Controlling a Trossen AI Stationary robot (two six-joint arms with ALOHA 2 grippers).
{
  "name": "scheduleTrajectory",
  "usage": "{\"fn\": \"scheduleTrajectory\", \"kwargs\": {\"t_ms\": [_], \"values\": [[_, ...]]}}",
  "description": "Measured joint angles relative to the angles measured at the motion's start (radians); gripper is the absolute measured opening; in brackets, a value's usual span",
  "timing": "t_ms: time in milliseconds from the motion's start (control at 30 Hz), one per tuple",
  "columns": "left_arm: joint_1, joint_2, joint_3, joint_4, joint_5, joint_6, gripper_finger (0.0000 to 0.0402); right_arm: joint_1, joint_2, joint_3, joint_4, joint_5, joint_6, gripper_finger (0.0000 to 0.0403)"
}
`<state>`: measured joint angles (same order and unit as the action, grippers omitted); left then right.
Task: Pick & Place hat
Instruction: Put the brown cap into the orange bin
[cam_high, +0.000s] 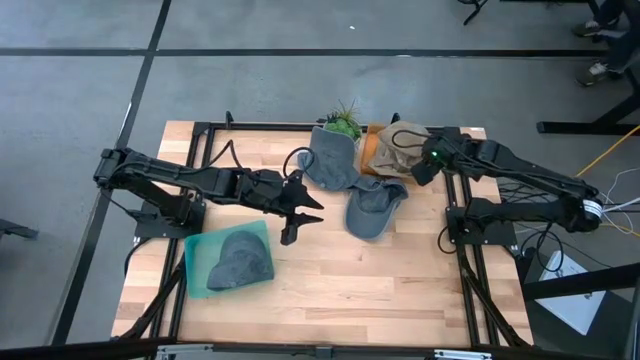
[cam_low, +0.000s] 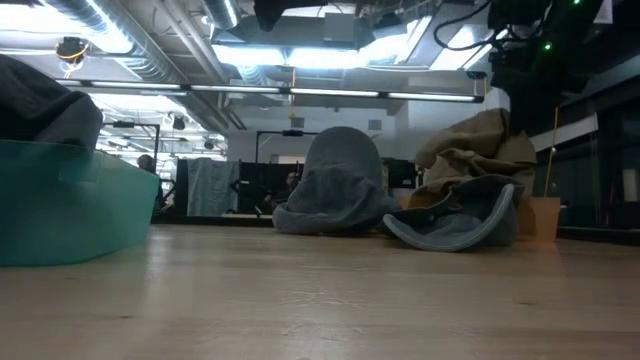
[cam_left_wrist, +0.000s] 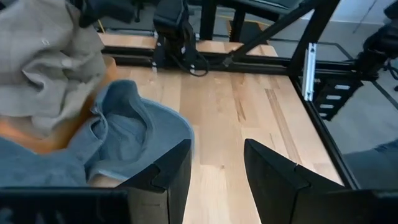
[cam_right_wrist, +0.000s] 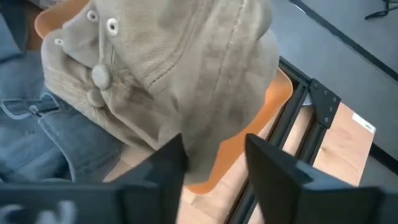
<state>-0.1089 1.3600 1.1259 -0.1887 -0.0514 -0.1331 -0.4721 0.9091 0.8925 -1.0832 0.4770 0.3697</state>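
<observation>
Teal bin (cam_high: 200, 262) sits at the table's (cam_high: 330, 290) left-front, a dark grey hat (cam_high: 240, 258) lying in it. Right of the bin, the left gripper (cam_high: 303, 215) hovers with fingers parted, empty. Farther right lie two blue-grey hats (cam_high: 375, 208) (one upturned). Rightmost, the right gripper (cam_high: 424, 166) is at the tan hat (cam_right_wrist: 174, 68) on the orange tray (cam_right_wrist: 249, 134); grip unclear.

Industrial lab: exposed ceiling ducts (cam_low: 150, 45), strip lights (cam_low: 330, 93), concrete floor (cam_high: 80, 100).

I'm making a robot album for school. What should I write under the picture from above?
Two robot arms over a wooden table: right gripper at the tan hat, left gripper open beside a teal bin.
</observation>
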Motion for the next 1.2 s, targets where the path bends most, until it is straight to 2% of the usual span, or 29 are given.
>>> {"fn": "scheduleTrajectory", "kwargs": {"t_ms": [267, 433, 567, 667, 833, 933, 1200], "values": [[0.014, 0.088, 0.000, 0.182, -0.018, 0.154, 0.0143, 0.000, 0.011, 0.000, -0.002, 0.006, -0.038, 0.0015], [0.074, 0.154, 0.000, 0.316, -0.046, 0.247, 0.0143, 0.000, -0.009, -0.001, -0.004, 0.047, -0.042, 0.0020], [0.130, 0.206, 0.000, 0.415, -0.089, 0.344, 0.0143, 0.000, -0.056, -0.001, 0.047, 0.049, -0.072, 0.0008], [0.165, 0.251, 0.001, 0.547, -0.111, 0.429, 0.0143, 0.000, -0.092, -0.001, 0.101, 0.054, -0.116, 0.0009], [0.211, 0.354, 0.005, 0.774, -0.077, 0.516, 0.0143, 0.000, -0.114, -0.001, 0.146, 0.045, -0.178, 0.0007], [0.226, 0.426, 0.057, 0.791, -0.037, 0.525, 0.0143, 0.000, -0.109, -0.001, 0.153, 0.020, -0.208, 0.0005], [0.229, 0.585, 0.220, 0.780, -0.035, 0.589, 0.0140, 0.000, -0.083, -0.001, 0.224, -0.081, -0.228, 0.0007]]}}
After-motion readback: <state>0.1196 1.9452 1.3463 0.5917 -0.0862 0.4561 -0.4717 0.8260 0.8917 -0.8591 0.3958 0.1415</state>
